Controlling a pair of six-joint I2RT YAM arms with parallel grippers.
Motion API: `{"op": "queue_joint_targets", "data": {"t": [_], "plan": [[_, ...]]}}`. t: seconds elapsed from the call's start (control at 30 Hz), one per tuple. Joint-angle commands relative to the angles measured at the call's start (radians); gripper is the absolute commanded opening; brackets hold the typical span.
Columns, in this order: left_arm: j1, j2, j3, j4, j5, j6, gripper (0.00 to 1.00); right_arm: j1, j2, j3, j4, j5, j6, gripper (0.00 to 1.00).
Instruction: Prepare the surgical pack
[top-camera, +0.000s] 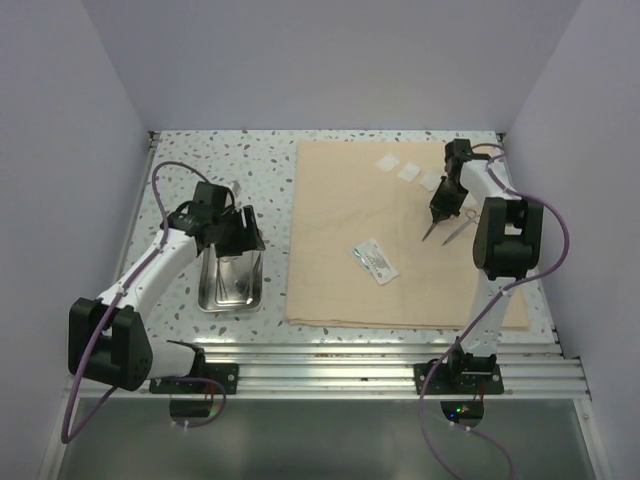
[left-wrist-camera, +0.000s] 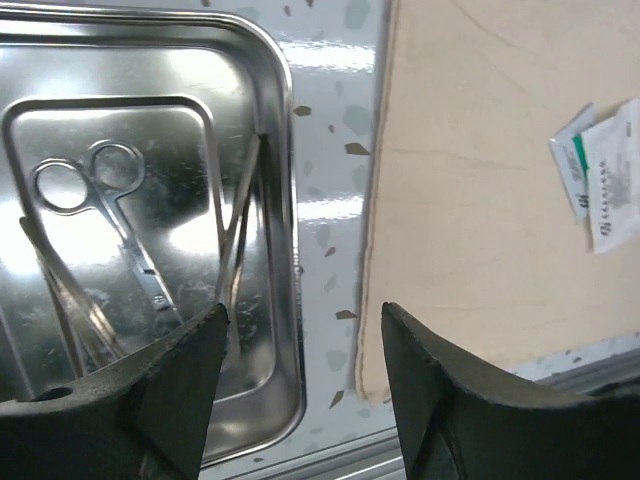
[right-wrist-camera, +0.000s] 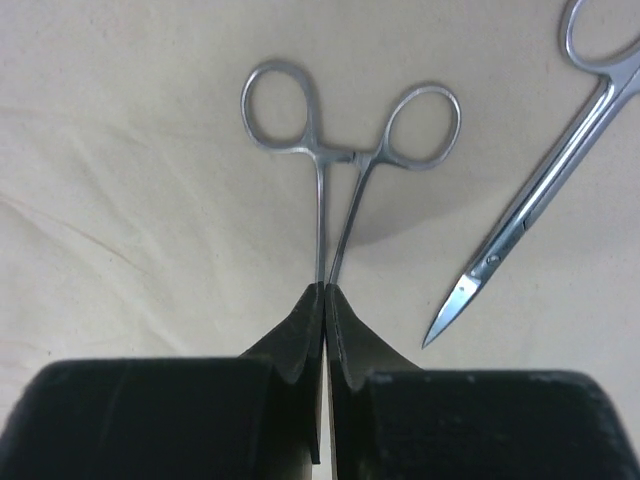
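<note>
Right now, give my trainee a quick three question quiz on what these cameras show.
1. Fill the gap: the left hand hangs over the edge of the tray with its fingers ____.
2. True or false: the right hand is shut on the forceps.
3. Pick one: the gauze squares lie A) in the tray, B) on the cloth, C) in the left hand.

Key: 1 open; 2 true; 3 B.
</note>
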Motion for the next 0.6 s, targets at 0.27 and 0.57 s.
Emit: {"op": "queue_joint_targets", "data": {"t": [0.27, 0.57], "plan": [[-0.098, -0.041, 0.028, 0.198, 0.255, -0.074, 0.72, 0.014, -0.207, -0.111, 0.037, -0.057, -0.012, 0.0], [-0.164, -0.036, 0.028, 0.207, 0.227, -0.019, 0.73, 0.012, -0.078, 0.036, 0.041, 0.058, -0.075, 0.41]]}}
